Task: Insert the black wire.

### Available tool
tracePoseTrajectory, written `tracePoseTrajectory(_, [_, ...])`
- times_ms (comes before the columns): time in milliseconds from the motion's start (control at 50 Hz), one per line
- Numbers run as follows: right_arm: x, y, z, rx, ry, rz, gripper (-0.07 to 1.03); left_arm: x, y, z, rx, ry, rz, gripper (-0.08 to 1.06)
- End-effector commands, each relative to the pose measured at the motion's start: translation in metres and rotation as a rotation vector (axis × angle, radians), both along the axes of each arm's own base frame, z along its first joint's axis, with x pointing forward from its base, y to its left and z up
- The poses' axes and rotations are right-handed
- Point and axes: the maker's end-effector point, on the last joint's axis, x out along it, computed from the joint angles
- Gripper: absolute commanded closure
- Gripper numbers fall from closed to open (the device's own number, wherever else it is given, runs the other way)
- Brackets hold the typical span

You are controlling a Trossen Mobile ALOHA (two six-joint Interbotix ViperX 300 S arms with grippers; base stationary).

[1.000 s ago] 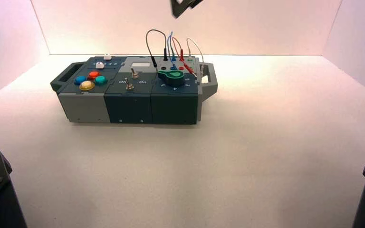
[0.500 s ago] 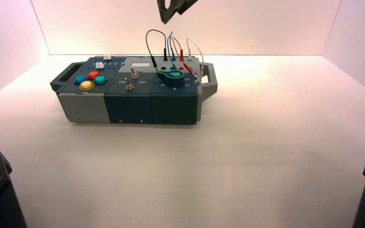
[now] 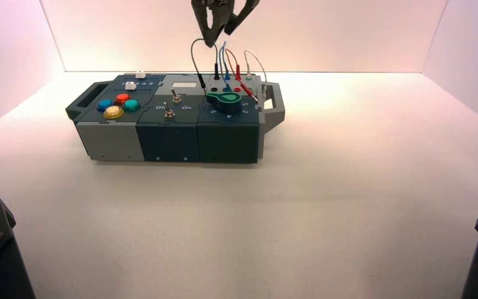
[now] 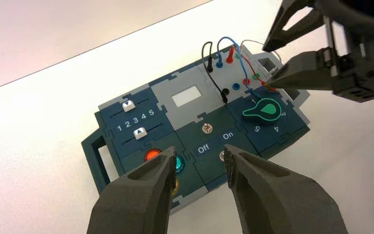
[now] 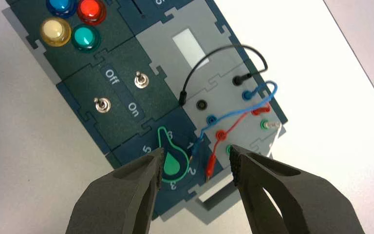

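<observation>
**Two grippers spread wide above the box**

The right gripper hangs over the green knob with its jaws apart. The left gripper, likewise parted, hovers near the toggle switches. The black wire arches over the grey socket panel, one plug socketed.

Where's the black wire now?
The black wire arches over the box's grey socket panel at its back right, left of the blue wire, with the open right gripper just above.
</observation>
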Motion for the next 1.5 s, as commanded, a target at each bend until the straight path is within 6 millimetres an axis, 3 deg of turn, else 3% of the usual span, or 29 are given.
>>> tracePoseTrajectory(20, [0.008, 0.014, 0.014, 0.031, -0.035, 0.019, 0.29, 0.006, -0.001, 0.012, -0.008, -0.033, 0.003, 0.44])
tracePoseTrajectory(760, [0.012, 0.036, -0.024, -0.019, 0.014, 0.049, 0.31, 0.006, 0.000, 0.011, -0.008, -0.035, 0.006, 0.44])
tracePoseTrajectory(1340, [0.027, 0.049, -0.036, -0.058, 0.030, 0.060, 0.31, 0.006, 0.000, 0.010, -0.007, -0.032, 0.006, 0.44])
tracePoseTrajectory(1500, [0.030, 0.050, -0.041, -0.082, 0.036, 0.062, 0.36, 0.006, 0.000, 0.010, -0.007, -0.032, 0.006, 0.44])
